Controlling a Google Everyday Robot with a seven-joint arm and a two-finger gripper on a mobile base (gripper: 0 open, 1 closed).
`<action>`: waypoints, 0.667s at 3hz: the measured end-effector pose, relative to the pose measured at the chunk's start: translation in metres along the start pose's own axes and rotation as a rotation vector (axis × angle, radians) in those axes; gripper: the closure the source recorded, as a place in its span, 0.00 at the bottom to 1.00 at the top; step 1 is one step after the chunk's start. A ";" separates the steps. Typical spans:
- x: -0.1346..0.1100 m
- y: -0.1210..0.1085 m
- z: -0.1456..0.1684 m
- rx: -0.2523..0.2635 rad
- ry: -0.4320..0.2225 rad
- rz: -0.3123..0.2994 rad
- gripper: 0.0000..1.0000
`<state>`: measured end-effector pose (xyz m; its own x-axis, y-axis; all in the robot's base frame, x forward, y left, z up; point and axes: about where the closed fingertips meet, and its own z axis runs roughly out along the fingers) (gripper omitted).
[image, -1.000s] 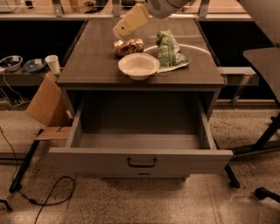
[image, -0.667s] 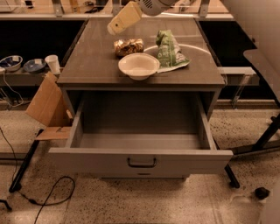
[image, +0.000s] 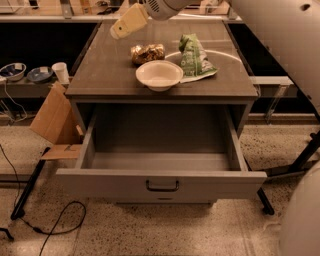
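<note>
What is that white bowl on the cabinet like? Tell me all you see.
The bowl is white, round, shallow, perhaps paper or foam, upright and empty. It stands near the front of the cabinet top, beside the green bag on its right, with a brown snack packet just behind it. The gripper hangs above the top's back left, not touching it.

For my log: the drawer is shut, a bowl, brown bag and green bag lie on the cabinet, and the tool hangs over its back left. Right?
No, the camera view shows the drawer open. The bowl, brown bag and green bag do lie on the cabinet, the tool over its back left.
</note>
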<state>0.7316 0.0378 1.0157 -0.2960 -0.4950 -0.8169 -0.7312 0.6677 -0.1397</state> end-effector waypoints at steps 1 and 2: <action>0.004 0.001 0.010 0.008 0.001 0.010 0.00; 0.006 0.000 0.032 0.031 0.010 0.004 0.00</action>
<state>0.7492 0.0519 0.9928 -0.3052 -0.4974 -0.8121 -0.7106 0.6866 -0.1535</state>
